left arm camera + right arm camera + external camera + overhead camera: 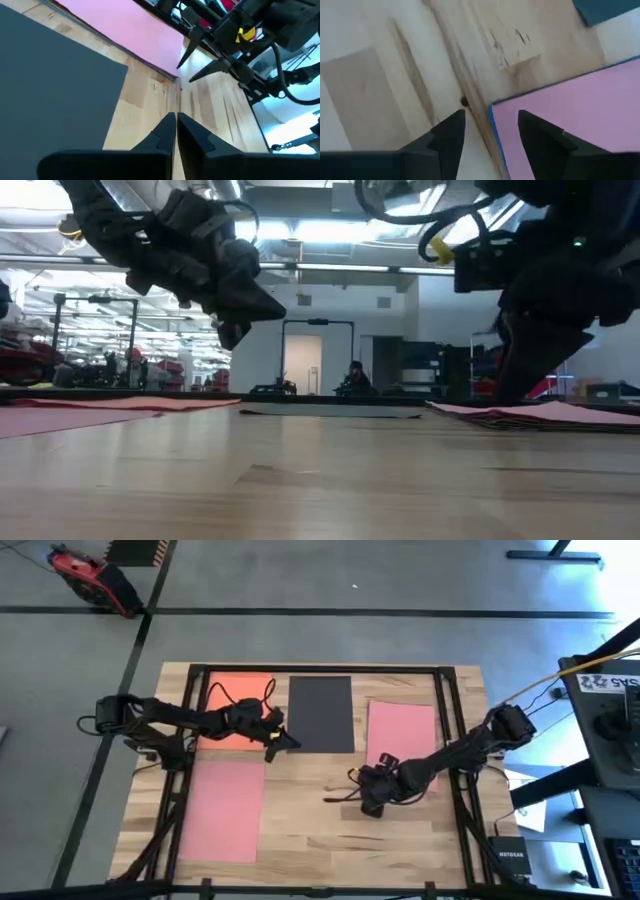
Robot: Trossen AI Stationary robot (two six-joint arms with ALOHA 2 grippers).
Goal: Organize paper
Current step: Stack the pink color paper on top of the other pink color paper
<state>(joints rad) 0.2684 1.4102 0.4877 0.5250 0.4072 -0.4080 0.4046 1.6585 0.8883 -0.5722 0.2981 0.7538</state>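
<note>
Our left gripper (283, 737), jaws pressed together, hovers at the matte black rectangular sheet's (321, 714) near-left corner. Our right gripper (487, 131), jaws spread, hangs above the wooden tabletop (330, 825), straddling a corner of the pink rectangular sheet (570, 105), probably with blue beneath.

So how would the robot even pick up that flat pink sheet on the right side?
Probably at its near corner, coming from above. The pink sheet lies flat on the table, and a blue edge beneath it lifts that corner slightly. The right hand, open, hovers right there, one finger already over the corner.
</note>
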